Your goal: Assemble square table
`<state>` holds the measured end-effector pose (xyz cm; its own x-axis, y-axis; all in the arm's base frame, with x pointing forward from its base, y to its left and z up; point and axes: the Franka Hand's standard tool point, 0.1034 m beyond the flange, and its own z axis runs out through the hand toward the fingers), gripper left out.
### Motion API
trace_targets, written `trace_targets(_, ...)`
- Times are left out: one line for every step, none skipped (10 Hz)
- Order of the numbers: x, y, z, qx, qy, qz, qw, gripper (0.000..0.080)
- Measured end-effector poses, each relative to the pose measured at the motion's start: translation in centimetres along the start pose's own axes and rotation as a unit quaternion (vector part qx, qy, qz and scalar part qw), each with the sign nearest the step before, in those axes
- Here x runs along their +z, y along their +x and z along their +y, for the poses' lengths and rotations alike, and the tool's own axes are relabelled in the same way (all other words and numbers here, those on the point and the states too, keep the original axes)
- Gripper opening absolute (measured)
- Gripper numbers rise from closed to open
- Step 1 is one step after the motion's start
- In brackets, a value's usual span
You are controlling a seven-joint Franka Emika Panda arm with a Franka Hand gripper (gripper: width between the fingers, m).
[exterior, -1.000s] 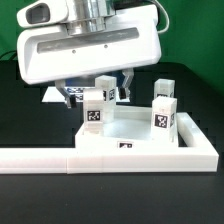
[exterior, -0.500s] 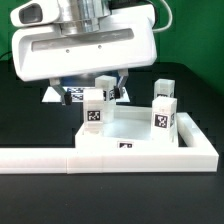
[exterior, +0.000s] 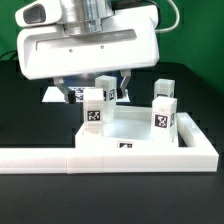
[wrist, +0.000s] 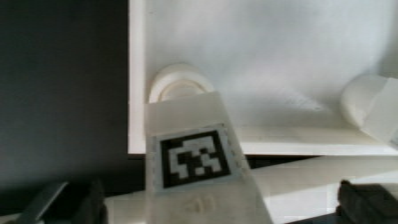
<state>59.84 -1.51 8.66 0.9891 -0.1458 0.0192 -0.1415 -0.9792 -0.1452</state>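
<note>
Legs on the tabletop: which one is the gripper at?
The leg on the exterior view's left, right under the gripper; the wrist view shows its tag between the fingers. The right leg stands apart, clear of the gripper.

Green wall (exterior: 195,45) behind black table (exterior: 30,120)

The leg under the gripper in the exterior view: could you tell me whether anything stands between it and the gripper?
Nothing visible does. The gripper sits directly over the leg, which stands upright on the tabletop. In the wrist view the leg lies between the fingertips with no other part intervening; contact is unclear.
</note>
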Motion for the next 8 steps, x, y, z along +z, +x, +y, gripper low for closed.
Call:
trace_targets(0.0,0.0,0.05,0.0,0.0,0.0,1.0,0.0649)
trace_targets(-0.18,0.11,0.39,0.007,-0.007,0.001,1.0,0.0649)
trace_targets(-0.34,0.17,0.59,0.021,-0.014,0.002,1.0,0.0649)
trace_targets(-0.24,-0.03,0.25,0.037,-0.017,-0.003,0.999,0.0649)
trace_targets(-0.19,-0.04,-0.15,0.035,-0.016,-0.01,0.999,0.0649)
trace_targets(-0.14,0.04,-0.25,0.034,-0.016,-0.008,0.999,0.0649)
trace_targets(0.01,-0.13,-0.12,0.031,-0.016,-0.015,0.999,0.0649)
trace_targets(0.22,-0.69,0.17,0.026,-0.012,-0.053,0.998,0.0649)
